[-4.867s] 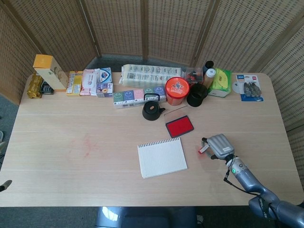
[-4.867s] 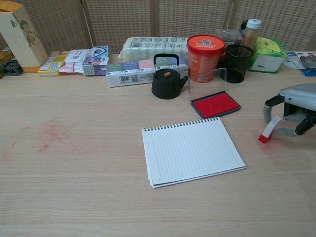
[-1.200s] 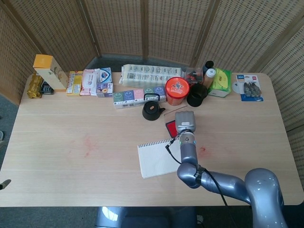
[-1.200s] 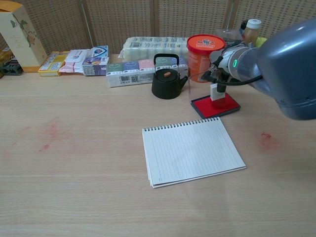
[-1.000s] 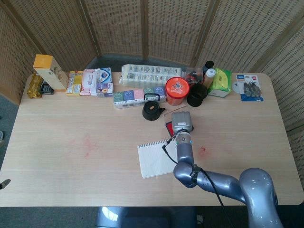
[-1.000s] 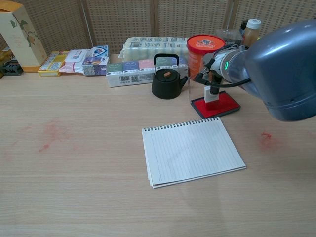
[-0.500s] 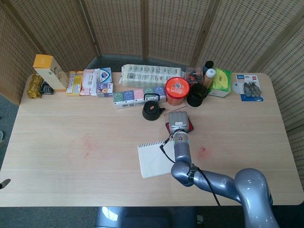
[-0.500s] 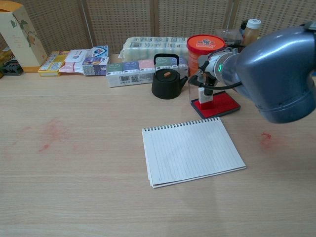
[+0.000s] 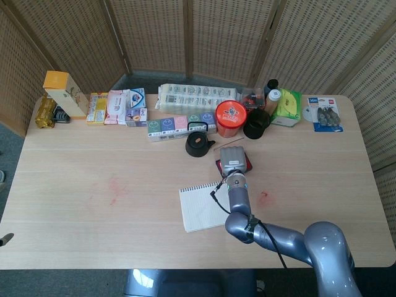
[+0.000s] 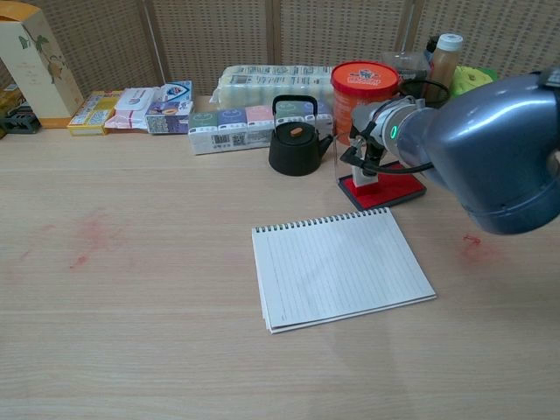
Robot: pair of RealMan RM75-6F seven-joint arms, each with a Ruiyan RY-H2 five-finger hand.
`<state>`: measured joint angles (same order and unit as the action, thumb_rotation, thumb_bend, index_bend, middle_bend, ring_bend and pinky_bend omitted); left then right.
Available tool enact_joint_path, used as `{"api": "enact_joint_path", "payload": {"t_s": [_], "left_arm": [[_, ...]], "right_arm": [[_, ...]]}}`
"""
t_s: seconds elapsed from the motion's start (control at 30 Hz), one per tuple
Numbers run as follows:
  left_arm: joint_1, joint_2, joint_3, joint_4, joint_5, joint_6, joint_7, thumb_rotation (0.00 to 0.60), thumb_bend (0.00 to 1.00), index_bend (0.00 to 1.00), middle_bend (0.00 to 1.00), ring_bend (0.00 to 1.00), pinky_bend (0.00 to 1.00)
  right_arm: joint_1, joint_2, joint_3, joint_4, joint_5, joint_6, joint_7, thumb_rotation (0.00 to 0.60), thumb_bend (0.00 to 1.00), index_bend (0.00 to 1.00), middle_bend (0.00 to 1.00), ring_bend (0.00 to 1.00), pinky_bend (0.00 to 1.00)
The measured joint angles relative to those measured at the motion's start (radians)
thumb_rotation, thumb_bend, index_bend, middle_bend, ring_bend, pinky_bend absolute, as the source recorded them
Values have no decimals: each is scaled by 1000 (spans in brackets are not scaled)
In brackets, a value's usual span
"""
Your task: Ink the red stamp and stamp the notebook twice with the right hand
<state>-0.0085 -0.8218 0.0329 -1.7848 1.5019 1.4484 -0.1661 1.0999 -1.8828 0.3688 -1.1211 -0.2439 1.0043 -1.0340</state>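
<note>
Your red stamp (image 10: 365, 178) stands near upright on the near-left part of the ink pad (image 10: 390, 188), red face down on the red felt. That is where it needs to be: judging by the task, this is the inking step, and an upright, flat-seated stamp takes ink evenly across the face.

Your right hand (image 10: 367, 140) sits directly above the stamp, pinching its white top from overhead; the fingers are curled in around it, though the exact contact is partly hidden by the wrist in the chest view. In the head view the back of the hand (image 9: 232, 158) covers the stamp entirely, so only the chest view confirms the grip. A top-down hold suits a straight press and a straight lift.

The pad's clear lid (image 10: 367, 149) stands open at the far edge, behind the hand, so access is from the near side only.

The notebook (image 10: 341, 267) lies open and flat just in front of the pad, near but not touching, its spiral edge toward the pad. The page looks unmarked, so I judge both impressions remain to be made. The short gap means only a small carry toward you after lifting.

Beyond the pad: the black kettle (image 10: 297, 140) to its left, the orange tub (image 10: 364, 98) and black mesh cup (image 10: 423, 112) behind. Red smudges mark the surface (image 10: 131, 306) right of the notebook and at far left.

Only a tip of your left hand is seen, at the left edge of the head view.
</note>
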Motion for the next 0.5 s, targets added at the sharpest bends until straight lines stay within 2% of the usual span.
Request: {"api": "enact_joint_path", "payload": {"t_s": [0.5], "left_arm": [[2,0,1,0,4,4,-1,600,0,0,0,0,9]], "right_arm": [[-16,3,-11,4,-15,-5,17,600,453,663,1000,986,1000]]}}
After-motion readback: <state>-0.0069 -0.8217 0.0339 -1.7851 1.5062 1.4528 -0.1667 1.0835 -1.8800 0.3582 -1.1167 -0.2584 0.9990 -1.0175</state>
